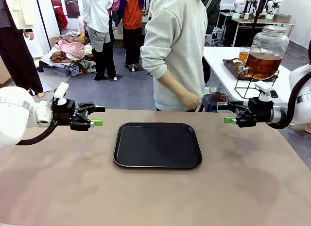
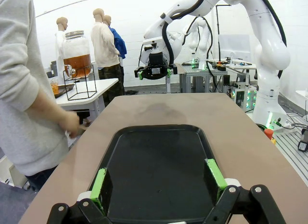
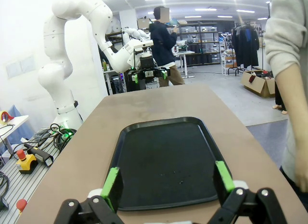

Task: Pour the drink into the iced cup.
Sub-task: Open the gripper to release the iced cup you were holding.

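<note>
Two open grippers flank a bare black tray

One matte brown table (image 1: 58,187) lies nearest, its top smooth and faintly mottled. On its middle sits a shallow black tray (image 1: 158,145), a rounded rectangle of dull plastic with a raised rim and nothing in it beyond a few pale specks visible from the wrist cameras.

Level with the tray's far edge, the left gripper (image 1: 97,115) hangs above the table with its jaws spread and nothing between the green pads. The right gripper (image 1: 227,112) mirrors it from the other side, jaws likewise parted and holding nothing. Each points inward toward the tray, well apart from it.

Just past the table's far edge a person in a pale grey sweatshirt (image 1: 177,46) stands, one hand (image 1: 192,100) lowered near a dark object beside the table.

Farther off to the right, on a white side table (image 1: 228,73), a black wire stand (image 1: 255,82) carries a round clear glass jar (image 1: 267,48) with a metal lid. The drink (image 1: 263,63), translucent amber-brown, fills roughly its lower half.
</note>
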`<state>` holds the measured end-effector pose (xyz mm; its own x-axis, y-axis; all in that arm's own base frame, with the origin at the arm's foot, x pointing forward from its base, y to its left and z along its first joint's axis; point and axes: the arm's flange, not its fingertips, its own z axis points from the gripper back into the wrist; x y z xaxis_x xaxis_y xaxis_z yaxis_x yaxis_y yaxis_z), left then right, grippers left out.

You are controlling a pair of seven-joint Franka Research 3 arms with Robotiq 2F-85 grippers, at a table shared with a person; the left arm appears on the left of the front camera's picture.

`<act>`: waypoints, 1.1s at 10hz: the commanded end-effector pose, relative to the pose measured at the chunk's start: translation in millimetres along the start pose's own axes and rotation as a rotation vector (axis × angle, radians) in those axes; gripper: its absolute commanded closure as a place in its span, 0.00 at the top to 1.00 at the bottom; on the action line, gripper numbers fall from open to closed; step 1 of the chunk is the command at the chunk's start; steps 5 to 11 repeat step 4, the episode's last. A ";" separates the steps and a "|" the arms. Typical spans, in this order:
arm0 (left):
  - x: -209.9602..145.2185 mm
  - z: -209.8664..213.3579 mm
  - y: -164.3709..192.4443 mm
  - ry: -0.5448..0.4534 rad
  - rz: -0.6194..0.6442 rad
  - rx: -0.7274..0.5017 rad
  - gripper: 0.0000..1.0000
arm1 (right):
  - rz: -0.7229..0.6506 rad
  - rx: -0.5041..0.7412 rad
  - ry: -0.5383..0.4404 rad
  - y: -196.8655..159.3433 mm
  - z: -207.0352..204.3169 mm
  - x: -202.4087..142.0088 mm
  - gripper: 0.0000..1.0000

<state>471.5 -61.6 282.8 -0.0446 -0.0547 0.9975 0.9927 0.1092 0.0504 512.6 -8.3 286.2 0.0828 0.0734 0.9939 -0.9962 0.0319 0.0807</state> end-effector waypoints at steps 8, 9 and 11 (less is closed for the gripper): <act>1.9 -0.4 0.4 -0.009 -0.001 0.010 1.00 | 0.004 -0.003 0.008 -1.2 -0.4 3.0 1.00; 1.9 -0.4 0.4 -0.009 -0.001 0.010 1.00 | 0.004 -0.003 0.008 -1.2 -0.4 3.0 1.00; 1.9 -0.4 0.4 -0.009 -0.001 0.010 1.00 | 0.004 -0.003 0.008 -1.2 -0.4 3.0 1.00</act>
